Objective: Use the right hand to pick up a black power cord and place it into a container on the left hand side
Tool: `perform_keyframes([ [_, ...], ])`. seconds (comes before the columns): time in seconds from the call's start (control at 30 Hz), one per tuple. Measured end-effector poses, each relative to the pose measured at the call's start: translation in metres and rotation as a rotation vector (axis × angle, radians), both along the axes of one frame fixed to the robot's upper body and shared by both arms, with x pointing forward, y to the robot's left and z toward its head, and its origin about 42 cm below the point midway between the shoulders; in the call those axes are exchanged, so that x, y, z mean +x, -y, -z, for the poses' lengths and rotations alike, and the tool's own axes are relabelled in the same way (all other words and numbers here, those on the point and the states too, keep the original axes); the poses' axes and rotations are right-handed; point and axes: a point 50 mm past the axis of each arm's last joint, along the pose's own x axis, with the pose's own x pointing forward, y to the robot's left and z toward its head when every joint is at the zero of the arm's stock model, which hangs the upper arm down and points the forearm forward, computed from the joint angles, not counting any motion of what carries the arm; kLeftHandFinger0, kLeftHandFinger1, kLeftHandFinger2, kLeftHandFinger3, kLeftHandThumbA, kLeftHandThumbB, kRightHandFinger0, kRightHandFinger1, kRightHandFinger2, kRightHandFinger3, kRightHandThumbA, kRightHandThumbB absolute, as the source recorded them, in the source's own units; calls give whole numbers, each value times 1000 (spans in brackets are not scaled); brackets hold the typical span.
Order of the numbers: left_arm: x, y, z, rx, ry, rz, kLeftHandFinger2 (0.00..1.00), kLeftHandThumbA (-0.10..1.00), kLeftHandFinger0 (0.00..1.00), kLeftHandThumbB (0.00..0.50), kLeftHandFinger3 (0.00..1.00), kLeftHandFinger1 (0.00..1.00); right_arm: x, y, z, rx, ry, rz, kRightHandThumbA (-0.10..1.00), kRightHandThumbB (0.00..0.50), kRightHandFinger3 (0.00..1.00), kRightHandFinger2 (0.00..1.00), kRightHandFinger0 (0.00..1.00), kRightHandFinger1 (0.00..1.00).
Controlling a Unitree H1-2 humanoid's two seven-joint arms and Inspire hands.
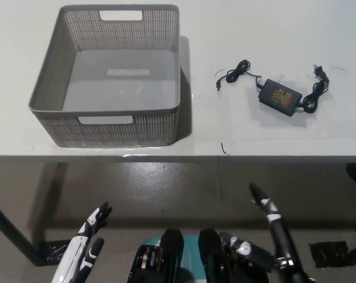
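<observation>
The black power cord (279, 94) lies untouched on the tabletop (254, 35), right of the empty container (107, 127); the right hand (272, 227) and left hand (86, 244) wait below, fingers open.

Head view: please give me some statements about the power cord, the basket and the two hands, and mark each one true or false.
1. The black power cord lies on the table, to the right of the grey basket. True.
2. The basket already holds the cord. False: nothing lies in it.
3. The right hand grips the cord. False: it is below the table edge, holding nothing.
4. The left hand is low at the lower left, fingers apart. True.
</observation>
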Motion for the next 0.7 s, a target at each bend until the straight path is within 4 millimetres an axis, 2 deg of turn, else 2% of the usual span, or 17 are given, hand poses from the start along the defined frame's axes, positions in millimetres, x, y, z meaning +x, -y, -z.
perform_keyframes([
  [0.23, 2, -1, -4, 26, 11, 68, 1000, 1000, 1000, 351, 1000, 1000, -18, 37, -31, -58, 121, 102, 1000, 390, 1000, 1000, 1000, 1000],
  [0.33, 2, -3, -5, 33, 12, 82, 1000, 1000, 1000, 361, 1000, 1000, -18, 53, -45, -114, 175, 131, 1000, 426, 1000, 1000, 1000, 1000],
  [0.43, 2, -3, -5, 37, 12, 89, 1000, 1000, 1000, 369, 1000, 1000, -18, 67, -69, -158, 259, 165, 1000, 392, 1000, 1000, 1000, 1000],
  [0.53, 2, -3, -6, 38, 11, 96, 1000, 1000, 1000, 380, 1000, 1000, -14, 79, -91, -193, 332, 208, 992, 383, 1000, 1000, 1000, 1000],
  [0.7, 1, -5, -5, 44, 4, 110, 1000, 1000, 1000, 380, 1000, 1000, 4, 97, -128, -265, 436, 273, 904, 349, 1000, 1000, 1000, 1000],
])
